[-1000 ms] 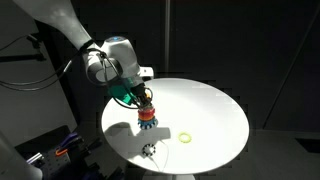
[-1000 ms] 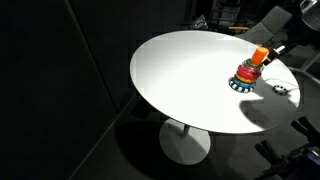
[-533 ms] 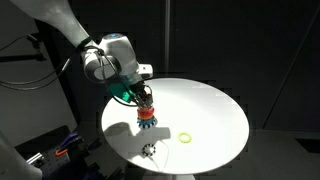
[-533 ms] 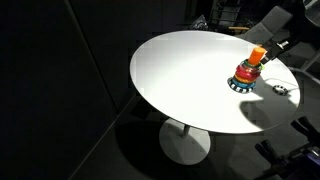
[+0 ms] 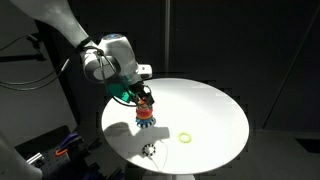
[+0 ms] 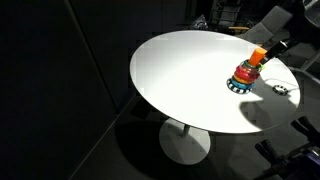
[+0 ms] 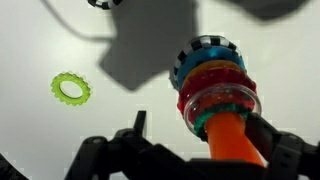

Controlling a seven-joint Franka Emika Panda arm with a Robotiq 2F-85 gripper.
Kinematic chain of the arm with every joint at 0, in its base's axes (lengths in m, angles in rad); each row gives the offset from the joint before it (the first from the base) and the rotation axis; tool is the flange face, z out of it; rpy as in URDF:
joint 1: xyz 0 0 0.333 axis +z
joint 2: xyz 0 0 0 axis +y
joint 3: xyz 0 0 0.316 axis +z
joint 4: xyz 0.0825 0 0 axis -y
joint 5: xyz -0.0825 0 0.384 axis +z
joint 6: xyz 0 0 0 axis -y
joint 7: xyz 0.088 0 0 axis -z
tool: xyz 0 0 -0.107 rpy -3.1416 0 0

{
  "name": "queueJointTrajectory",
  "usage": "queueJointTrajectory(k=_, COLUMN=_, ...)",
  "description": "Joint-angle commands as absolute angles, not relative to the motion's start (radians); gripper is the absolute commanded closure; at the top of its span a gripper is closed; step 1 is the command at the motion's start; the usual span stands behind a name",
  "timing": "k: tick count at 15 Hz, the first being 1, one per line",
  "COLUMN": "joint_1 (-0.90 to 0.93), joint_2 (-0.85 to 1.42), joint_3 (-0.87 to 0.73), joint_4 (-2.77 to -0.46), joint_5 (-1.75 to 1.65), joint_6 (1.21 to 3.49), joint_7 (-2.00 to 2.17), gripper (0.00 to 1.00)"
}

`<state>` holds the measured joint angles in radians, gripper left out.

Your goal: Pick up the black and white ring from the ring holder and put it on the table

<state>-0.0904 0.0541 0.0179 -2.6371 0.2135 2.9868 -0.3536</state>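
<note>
ROUND WHITE DESK (image 5: 215, 105): The pincer (image 5: 146, 99) is hanging spread wide over the ring holder (image 5: 146, 118), its fingers (image 7: 137, 128) straddling the orange peg (image 7: 238, 140) and gripping nothing. The black and white ring (image 7: 206, 44) is sitting at the foot of the stack, with blue, red, pink and green rings (image 7: 215, 95) piling above it and blocking its way up. A yellow-green ring (image 7: 71, 88) is lying well apart, while a small dark toothed piece (image 5: 149, 151) is resting near the desk's edge.
</note>
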Motion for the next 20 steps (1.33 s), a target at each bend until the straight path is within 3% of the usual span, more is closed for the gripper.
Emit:
queueJointTrajectory(k=1, joint_1=-0.087, joint_2=0.066, joint_3=0.015, joint_4=-2.642, joint_5=0.196, joint_6=3.016, joint_7=-0.338, gripper=0.00)
queueJointTrajectory(k=20, joint_1=-0.061, joint_2=0.120, joint_3=0.034, joint_4=-2.615, joint_5=0.205, joint_6=3.054, joint_7=-0.333, gripper=0.00)
